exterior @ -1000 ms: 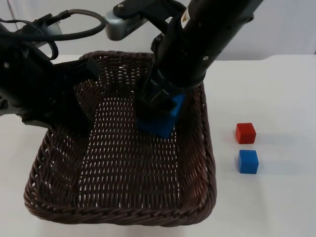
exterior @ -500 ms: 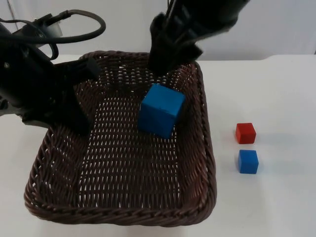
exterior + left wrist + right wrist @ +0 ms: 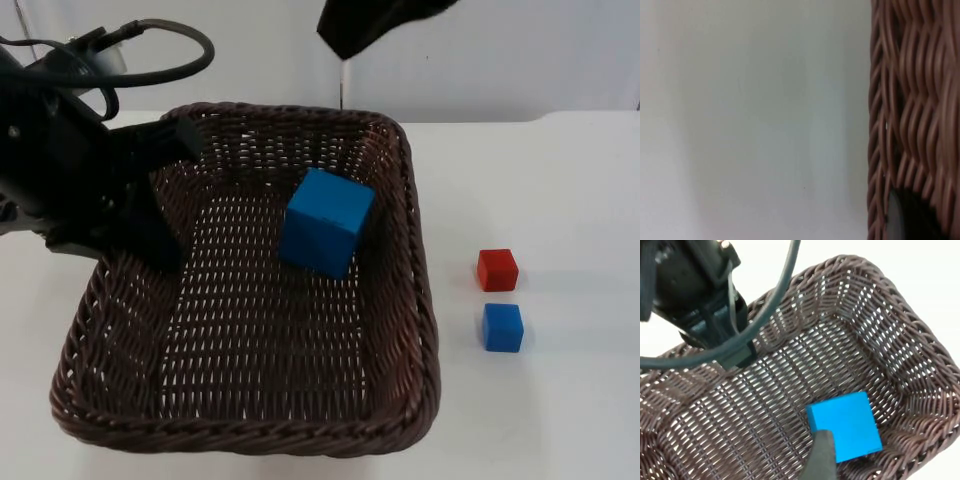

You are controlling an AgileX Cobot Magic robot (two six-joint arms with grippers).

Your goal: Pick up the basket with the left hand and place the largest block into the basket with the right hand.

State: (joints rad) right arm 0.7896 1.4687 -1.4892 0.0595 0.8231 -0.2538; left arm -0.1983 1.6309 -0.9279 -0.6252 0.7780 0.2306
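Dark brown woven basket [image 3: 400, 330] — blue large block [image 3: 326, 222], small red cube [image 3: 497, 269] and small blue cube [image 3: 502, 327].

overhead and wrist views share basket [image 3: 420, 300]

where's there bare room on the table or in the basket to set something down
Free: the white table right of the basket, behind the small red block and small blue block; also the basket floor in front of the large blue block. Crowded: the basket's left rim, held by the left gripper.
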